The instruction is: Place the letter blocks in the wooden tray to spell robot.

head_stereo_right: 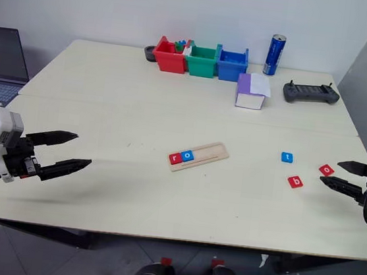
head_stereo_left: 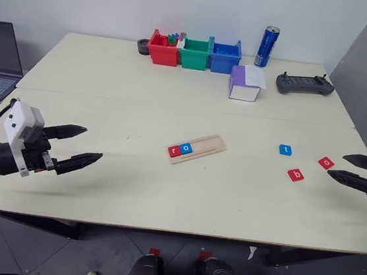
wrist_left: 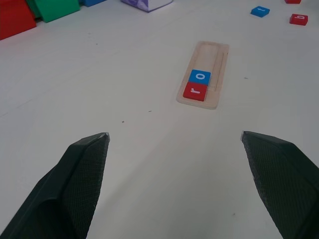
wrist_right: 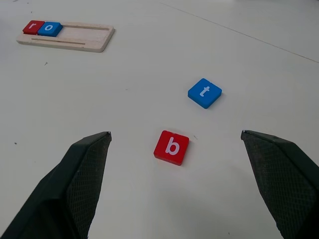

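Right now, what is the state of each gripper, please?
Left gripper: open, holding nothing.
Right gripper: open, holding nothing.

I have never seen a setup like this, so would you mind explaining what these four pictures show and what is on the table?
This is a humanoid robot with two arms, each ending in a gripper of two black fingers. The two wide pictures come from its head camera, looking down over a pale table. The other two come from cameras on its wrists, looking along the fingers.

The left gripper and the right gripper are both open and hold nothing.

In the middle lies a wooden tray with a red r block and a blue o block already in it. Loose on the table near the right gripper are a red b block, a blue t block and a red o block. At the back stand coloured bins, a can, a purple-and-white box and a controller.
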Available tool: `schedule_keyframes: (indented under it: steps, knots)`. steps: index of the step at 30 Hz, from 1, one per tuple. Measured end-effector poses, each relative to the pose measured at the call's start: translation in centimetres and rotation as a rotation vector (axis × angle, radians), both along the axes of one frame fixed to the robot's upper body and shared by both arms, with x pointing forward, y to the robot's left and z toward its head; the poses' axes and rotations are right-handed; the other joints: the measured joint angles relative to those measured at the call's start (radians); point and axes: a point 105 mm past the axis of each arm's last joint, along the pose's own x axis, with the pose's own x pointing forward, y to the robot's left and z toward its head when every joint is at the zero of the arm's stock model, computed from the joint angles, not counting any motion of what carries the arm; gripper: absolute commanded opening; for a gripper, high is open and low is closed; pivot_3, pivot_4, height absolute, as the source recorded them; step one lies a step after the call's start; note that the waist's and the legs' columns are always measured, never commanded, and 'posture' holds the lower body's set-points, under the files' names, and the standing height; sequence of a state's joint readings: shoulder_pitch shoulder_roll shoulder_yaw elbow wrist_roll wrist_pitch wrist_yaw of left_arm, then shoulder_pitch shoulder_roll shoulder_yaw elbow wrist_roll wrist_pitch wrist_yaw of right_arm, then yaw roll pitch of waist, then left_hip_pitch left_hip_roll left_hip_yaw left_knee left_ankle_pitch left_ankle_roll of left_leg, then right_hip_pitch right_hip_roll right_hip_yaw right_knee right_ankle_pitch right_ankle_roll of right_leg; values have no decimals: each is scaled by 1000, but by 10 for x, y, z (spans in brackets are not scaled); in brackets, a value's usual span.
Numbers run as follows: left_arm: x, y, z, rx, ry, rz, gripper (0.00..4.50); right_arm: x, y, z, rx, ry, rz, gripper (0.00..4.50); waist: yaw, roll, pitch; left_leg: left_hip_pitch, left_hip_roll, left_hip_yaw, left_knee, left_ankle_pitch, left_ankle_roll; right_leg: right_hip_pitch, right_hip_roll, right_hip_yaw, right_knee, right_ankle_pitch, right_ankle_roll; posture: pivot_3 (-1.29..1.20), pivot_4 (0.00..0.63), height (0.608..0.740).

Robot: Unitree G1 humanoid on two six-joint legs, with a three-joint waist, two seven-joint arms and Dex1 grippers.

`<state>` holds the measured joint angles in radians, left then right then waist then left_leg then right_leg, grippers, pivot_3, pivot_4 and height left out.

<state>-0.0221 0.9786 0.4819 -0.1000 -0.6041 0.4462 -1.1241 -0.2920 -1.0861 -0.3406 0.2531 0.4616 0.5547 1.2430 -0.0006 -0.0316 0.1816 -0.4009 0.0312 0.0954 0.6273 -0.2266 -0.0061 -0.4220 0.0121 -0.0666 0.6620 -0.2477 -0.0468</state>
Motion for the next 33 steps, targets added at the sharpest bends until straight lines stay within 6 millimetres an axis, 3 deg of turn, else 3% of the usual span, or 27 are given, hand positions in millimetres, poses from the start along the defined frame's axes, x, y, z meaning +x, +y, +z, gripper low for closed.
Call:
schedule_keyframes:
  steps: [13, 33]
  knots:
    - [0, 5, -2, -14, 10, 2, 4500, 0, 1, 2, -5, -6, 6, 4452, 0, 0, 0, 0, 0, 0, 0, 0, 0, 0, 0, 0, 1, 0, 0, 0, 150, 740]
    - [5, -9, -10, -26, 6, -52, 4500, -3, 5, -1, -6, 8, 19, 4452, 0, 0, 0, 0, 0, 0, 1, 0, 0, 0, 0, 0, 1, 0, 0, 0, 150, 740]
